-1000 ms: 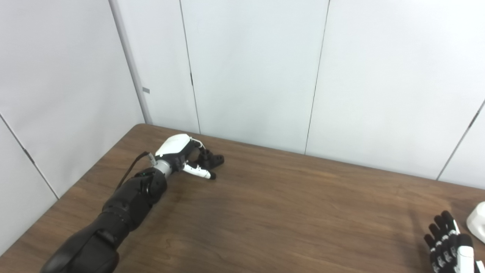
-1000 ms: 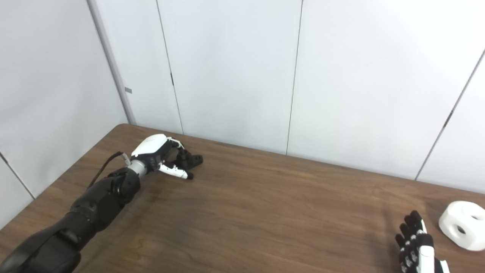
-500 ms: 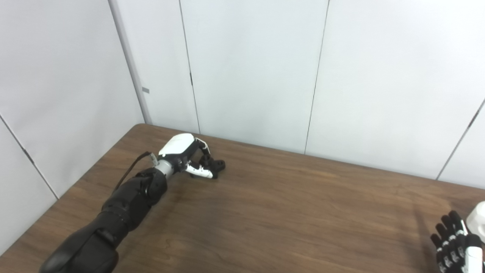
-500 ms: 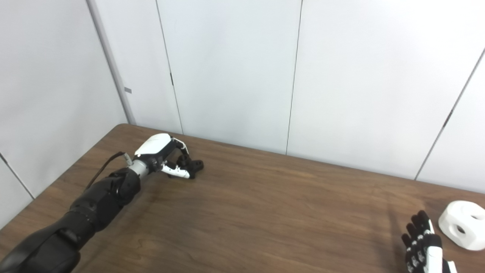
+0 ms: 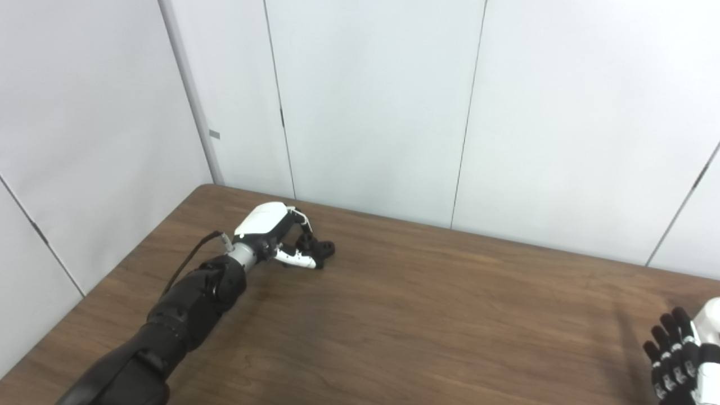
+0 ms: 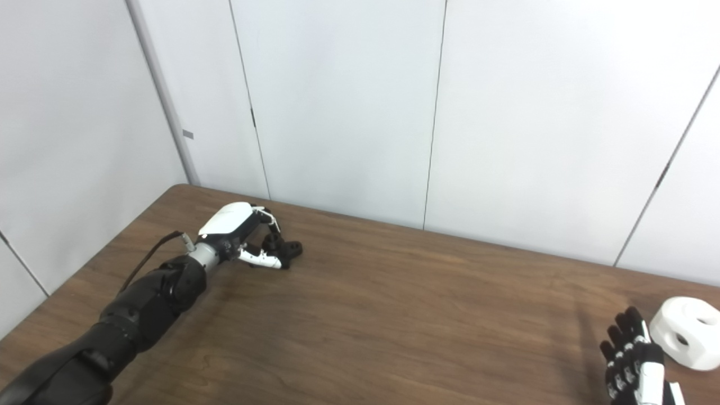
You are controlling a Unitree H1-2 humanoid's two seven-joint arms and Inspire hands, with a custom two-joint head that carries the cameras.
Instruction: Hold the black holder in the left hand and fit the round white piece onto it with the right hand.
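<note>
Brown wood counter [image 6: 394,315] is the reference here. At its near right corner the right robot hand [image 6: 633,360] has fingers spread, holding nothing, just beside the round white piece [image 6: 687,333]. Way off at the far left corner, the left robot hand [image 6: 239,236] is curled around the black holder [image 6: 284,250], which sits on the counter.

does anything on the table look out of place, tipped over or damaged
Nothing stands out. The small black holder lies on the brown wooden table at the left robot hand, whose fingers curl around it. The round white piece with holes sits intact beside the open right robot hand.
</note>
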